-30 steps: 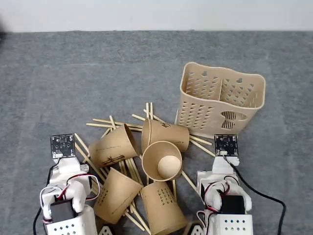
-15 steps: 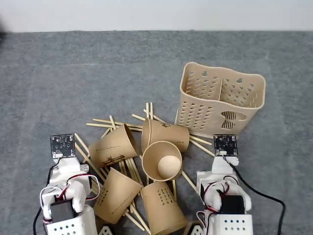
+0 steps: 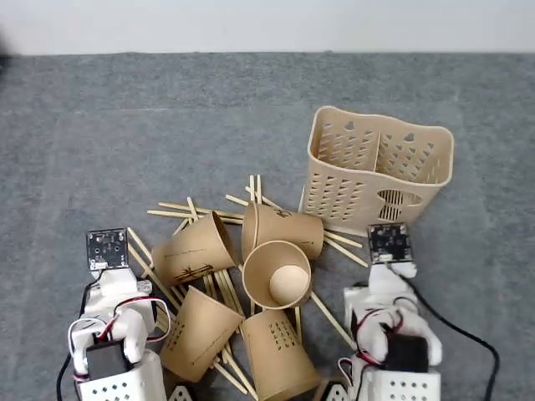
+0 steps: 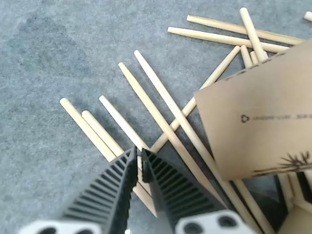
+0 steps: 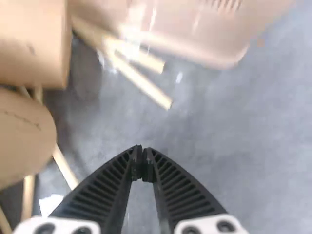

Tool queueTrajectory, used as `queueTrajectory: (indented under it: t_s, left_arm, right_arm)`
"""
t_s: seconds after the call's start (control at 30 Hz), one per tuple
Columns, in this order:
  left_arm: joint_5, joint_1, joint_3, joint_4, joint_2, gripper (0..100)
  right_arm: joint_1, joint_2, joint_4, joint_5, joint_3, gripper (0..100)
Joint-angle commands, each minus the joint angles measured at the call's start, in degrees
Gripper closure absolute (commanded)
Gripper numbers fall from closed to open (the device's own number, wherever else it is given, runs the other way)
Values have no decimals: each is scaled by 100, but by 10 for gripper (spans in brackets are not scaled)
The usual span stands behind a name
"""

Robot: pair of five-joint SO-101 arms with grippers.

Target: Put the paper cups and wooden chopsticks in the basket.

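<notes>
The left gripper (image 4: pixel 138 155) and right gripper (image 5: pixel 142 155) are sitting closed, empty. Brown paper cups (image 3: pixel 196 248) are lying on thin wooden chopsticks (image 3: pixel 175 209) by the grey table's (image 3: pixel 125 125) front edge, probably rolling away if bumped.

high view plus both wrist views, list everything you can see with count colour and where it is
paper cups: five, brown, four lying on their sides and one standing mouth up, in a cluster in front of the arms, resting on chopsticks
wooden chopsticks: many, pale wood, scattered under and around the cups, some reaching the foot of the basket
basket: one, beige, perforated, two compartments, upright, beyond the cups toward the right arm's side
mat: one, grey, covering the table
left end effector: one, black, shut, over loose chopsticks next to a cup
right end effector: one, black, shut, over bare mat between the cups and the basket
</notes>
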Motion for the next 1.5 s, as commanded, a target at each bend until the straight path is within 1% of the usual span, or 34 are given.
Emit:
queueTrajectory:
  t_s: [0.0,0.17,0.23,0.33,0.37,0.47,0.6,0.73,0.83,0.93,1.0,1.2,1.33,1.47]
  left_arm:
    - [-9,9,-48,26,-88,987]
    - [-9,0,-48,26,-88,987]
    - [-9,0,-48,26,-88,987]
    - [-9,0,-48,26,-88,987]
    - [-9,0,-48,26,-88,987]
    - [-9,0,-48,26,-88,987]
    - [-9,0,-48,26,-88,987]
    - [-9,0,-48,26,-88,987]
    - [-9,0,-48,26,-88,987]
    - [-9,0,-48,26,-88,987]
    - [-9,0,-48,26,-88,987]
    - [-9,0,-48,26,-88,987]
    - [-9,0,-48,26,-88,987]
    - [-9,0,-48,26,-88,987]
  right_arm:
    - [75,57,92,141,-1108,990]
    - [75,127,101,141,-2286,991]
    - [66,163,259,141,-2760,991]
    - [-180,593,699,141,-3675,991]
    - [-295,857,901,79,-4035,991]
    - [-778,1921,1552,-510,-4985,990]
    - [-1754,3415,2176,-1090,-5749,990]
    - [-2492,4356,2105,-1407,-5943,983]
    - [-2905,4804,2035,-1741,-5925,905]
    - [-3090,5147,2000,-2066,-5925,814]
    - [-3169,5367,1947,-2101,-5925,784]
    - [-3213,6123,1631,-2110,-5916,783]
    - [-3213,6774,1631,-2075,-5916,783]
    - [-3213,7116,1684,-2066,-5916,786]
